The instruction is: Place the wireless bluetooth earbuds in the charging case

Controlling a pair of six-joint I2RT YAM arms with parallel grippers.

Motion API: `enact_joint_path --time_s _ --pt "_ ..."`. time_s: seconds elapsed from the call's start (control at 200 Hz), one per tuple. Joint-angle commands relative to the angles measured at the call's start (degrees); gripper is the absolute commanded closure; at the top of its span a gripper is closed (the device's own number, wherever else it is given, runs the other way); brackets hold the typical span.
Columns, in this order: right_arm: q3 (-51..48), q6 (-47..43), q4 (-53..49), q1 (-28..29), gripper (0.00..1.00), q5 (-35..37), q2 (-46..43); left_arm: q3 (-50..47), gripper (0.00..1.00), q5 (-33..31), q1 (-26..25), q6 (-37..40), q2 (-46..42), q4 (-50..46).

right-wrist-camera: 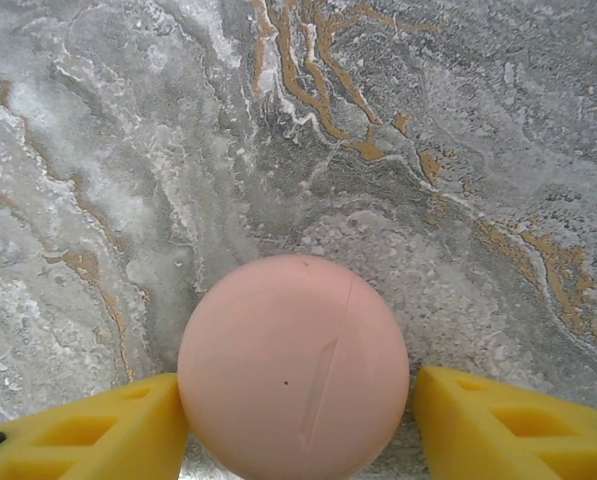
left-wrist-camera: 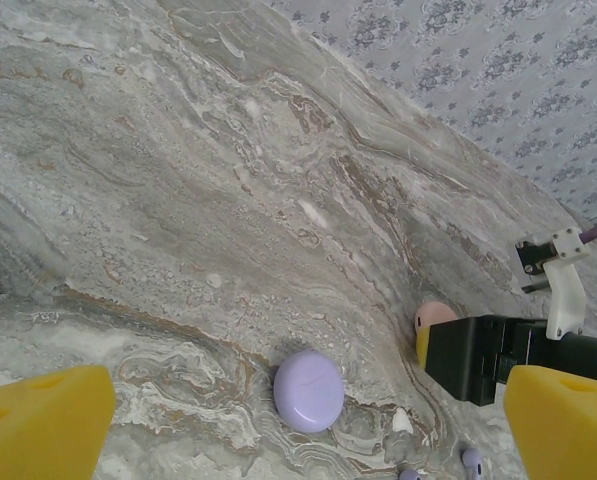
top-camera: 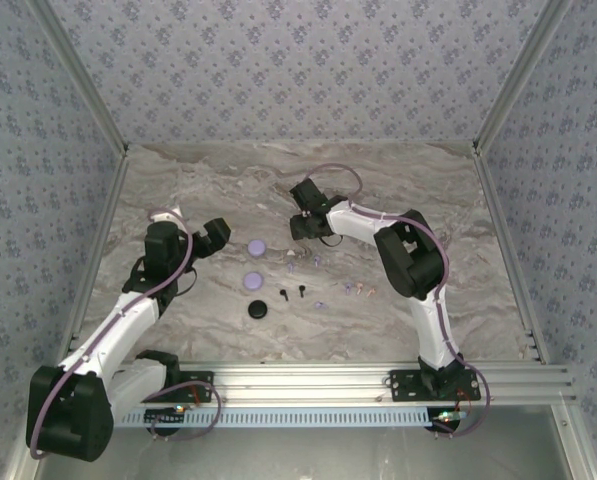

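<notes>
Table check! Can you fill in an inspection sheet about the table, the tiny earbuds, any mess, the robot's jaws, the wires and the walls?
Surface: marble table, grey-brown, flat.
Job's things: earbuds scattered mid-table in black, lilac and pinkish; two lilac cases, one black case, one pink case.
Clutter: nothing seen.
Grippers: left gripper jaws open, a lilac case ahead; right gripper jaws flanking the pink case, grip unclear.
Cables: lilac cables along both arms.
Surroundings: patterned walls; metal rail in front.

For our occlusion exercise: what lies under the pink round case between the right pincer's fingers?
The marbled tabletop shows around the pink round case, which rests on it. The patch directly beneath is covered.
</notes>
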Motion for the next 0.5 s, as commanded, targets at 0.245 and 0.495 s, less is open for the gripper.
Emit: enact_joint_path --time_s 0.245,0.495 --pt "-1.4 -2.7 -1.9 -1.5 0.39 2.3 -1.4 0.3 0.01 -0.7 -0.4 -0.1 -0.2 -0.8" --pt "-0.8 -4.2 -2.8 -2.3 0.39 3.7 -1.2 0.3 0.01 -0.7 -0.5 0.0 -0.2 -0.8"
